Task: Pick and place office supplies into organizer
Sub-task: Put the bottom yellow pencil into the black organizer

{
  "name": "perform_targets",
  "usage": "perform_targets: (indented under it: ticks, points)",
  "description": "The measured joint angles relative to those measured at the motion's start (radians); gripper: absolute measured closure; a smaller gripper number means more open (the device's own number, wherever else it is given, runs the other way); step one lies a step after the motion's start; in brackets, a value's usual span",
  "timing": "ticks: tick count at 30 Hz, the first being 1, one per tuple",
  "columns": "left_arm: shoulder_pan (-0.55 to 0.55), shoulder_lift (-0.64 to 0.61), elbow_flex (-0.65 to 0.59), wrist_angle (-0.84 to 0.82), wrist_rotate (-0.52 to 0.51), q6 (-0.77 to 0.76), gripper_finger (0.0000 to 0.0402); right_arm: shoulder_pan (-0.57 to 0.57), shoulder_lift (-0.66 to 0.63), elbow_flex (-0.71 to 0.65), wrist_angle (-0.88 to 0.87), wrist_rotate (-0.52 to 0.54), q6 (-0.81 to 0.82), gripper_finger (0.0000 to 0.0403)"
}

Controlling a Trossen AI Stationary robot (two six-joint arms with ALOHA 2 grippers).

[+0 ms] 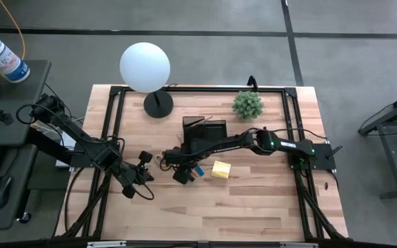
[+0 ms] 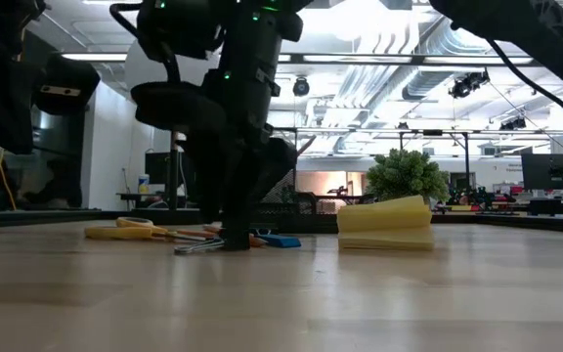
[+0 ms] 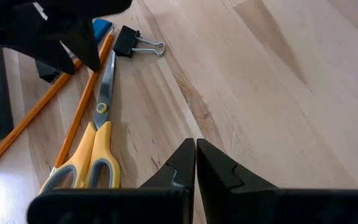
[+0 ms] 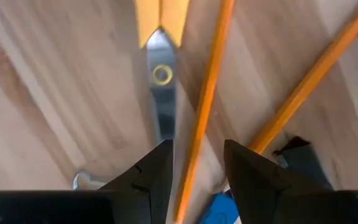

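1. Pale wooden tabletop (image 1: 253, 207) framed by black rails carries the work, with a white globe lamp (image 1: 145, 67) and a small green potted plant (image 1: 247, 104) toward the far edge.
2. Near the middle stands the black mesh desk organizer (image 1: 202, 131); just in front of it lie the loose supplies: yellow-handled steel scissors (image 3: 91, 149), two orange wooden pencils, a black binder clip (image 3: 129, 41), a small blue eraser (image 2: 280, 241) and a yellow sticky-note pad (image 1: 220, 169).
3. Reaching down over this cluster, the right gripper (image 4: 197, 168) has its fingers apart, straddling the orange pencil (image 4: 205, 106) that lies beside the scissor blade; the second orange pencil (image 4: 309, 81) runs just outside one finger.
4. Off to the side, the left gripper (image 3: 195, 163) hangs with its fingers together, holding nothing.
5. Handling, as a judgement: the pencil is light, stiff and smooth, so it may roll or swing when pinched. Gripping near mid-length, square across the shaft, would keep it balanced.
6. Risk: the fingers sit close to the steel blade and eraser, so closing could nudge them or catch the blade edge.
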Motion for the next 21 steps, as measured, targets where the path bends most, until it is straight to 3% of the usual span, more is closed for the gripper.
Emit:
perform_targets:
  ticks: [21]
  points:
    - [0.000, 0.000, 0.000, 0.000, 0.000, 0.004, 0.0396, 0.027, 0.000, 0.000, -0.077, -0.037, 0.060, 0.0263]
